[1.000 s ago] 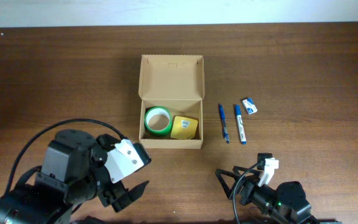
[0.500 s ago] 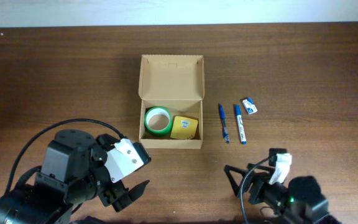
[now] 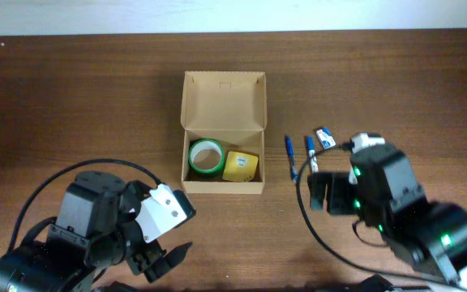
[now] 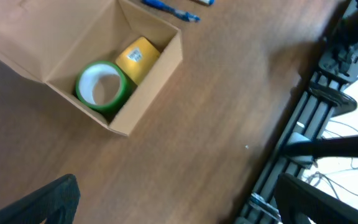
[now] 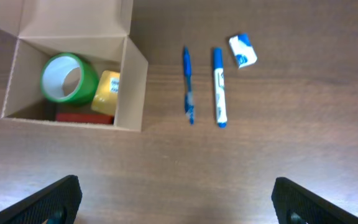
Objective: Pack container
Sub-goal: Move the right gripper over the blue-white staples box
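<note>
Right end effector [image 5: 174, 185], fingers spread, empty: tan corrugated cardboard container [image 5: 135, 87] ahead-left, slim blue pen [image 5: 188, 87] just ahead; best lowered astride the barrel's middle, clear of the neighbouring blue-and-white marker [image 5: 219, 87].

The big box [image 3: 221, 187] sits in the middle of the surface [image 3: 96, 97], with its lid folded back. Inside it, a roll of tape [image 3: 205, 156] lies left of a small box [image 3: 241, 166]. To the right of the big box lie a pen [image 5: 188, 84], then a marker [image 5: 219, 87], then an eraser [image 5: 243, 50] farther back.
</note>
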### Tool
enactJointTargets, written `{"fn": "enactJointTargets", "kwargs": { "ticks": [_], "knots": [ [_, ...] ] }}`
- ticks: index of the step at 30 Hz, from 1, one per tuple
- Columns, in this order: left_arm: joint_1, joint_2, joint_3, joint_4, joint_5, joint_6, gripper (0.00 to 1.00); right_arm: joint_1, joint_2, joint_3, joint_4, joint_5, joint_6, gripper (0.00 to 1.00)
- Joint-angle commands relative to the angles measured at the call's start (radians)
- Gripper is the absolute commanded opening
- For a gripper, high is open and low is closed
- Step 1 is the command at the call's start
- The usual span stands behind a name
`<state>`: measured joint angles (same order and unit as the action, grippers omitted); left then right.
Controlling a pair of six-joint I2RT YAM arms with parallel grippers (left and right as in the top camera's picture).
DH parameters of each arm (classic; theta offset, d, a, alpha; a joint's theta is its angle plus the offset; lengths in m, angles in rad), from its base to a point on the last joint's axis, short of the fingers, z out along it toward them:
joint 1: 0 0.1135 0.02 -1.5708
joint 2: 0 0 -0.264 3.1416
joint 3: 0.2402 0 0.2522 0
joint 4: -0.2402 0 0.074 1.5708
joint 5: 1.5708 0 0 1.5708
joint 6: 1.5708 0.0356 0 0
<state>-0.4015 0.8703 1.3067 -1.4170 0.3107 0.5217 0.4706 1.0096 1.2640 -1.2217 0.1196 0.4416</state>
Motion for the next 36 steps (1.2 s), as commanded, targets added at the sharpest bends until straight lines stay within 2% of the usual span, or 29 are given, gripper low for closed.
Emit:
{"fn": "enactJointTargets", "kwargs": {
  "ticks": [1, 5, 8, 16, 26, 36],
  "knots": [
    [0.005, -0.001, 0.000, -0.034, 0.016, -0.012, 1.00, -0.023, 0.087, 0.104, -0.029, 0.067, -0.043, 0.99],
    [0.005, -0.008, 0.000, -0.057, 0.052, 0.010, 1.00, -0.105, 0.166, 0.133, -0.045, 0.056, -0.051, 0.99],
    [0.017, -0.009, 0.000, -0.062, 0.053, 0.004, 1.00, -0.191, 0.214, 0.133, -0.045, -0.025, -0.113, 0.99],
    [0.182, -0.007, 0.000, -0.041, 0.091, 0.042, 1.00, -0.364, 0.319, 0.133, -0.035, -0.113, -0.138, 0.99],
    [0.375, 0.094, 0.000, -0.031, 0.194, 0.139, 1.00, -0.399, 0.497, 0.133, 0.091, -0.193, 0.007, 0.99],
    [0.389, 0.233, 0.000, 0.003, 0.198, 0.138, 1.00, -0.400, 0.667, 0.133, 0.260, -0.188, 0.274, 0.96]
  ]
}}
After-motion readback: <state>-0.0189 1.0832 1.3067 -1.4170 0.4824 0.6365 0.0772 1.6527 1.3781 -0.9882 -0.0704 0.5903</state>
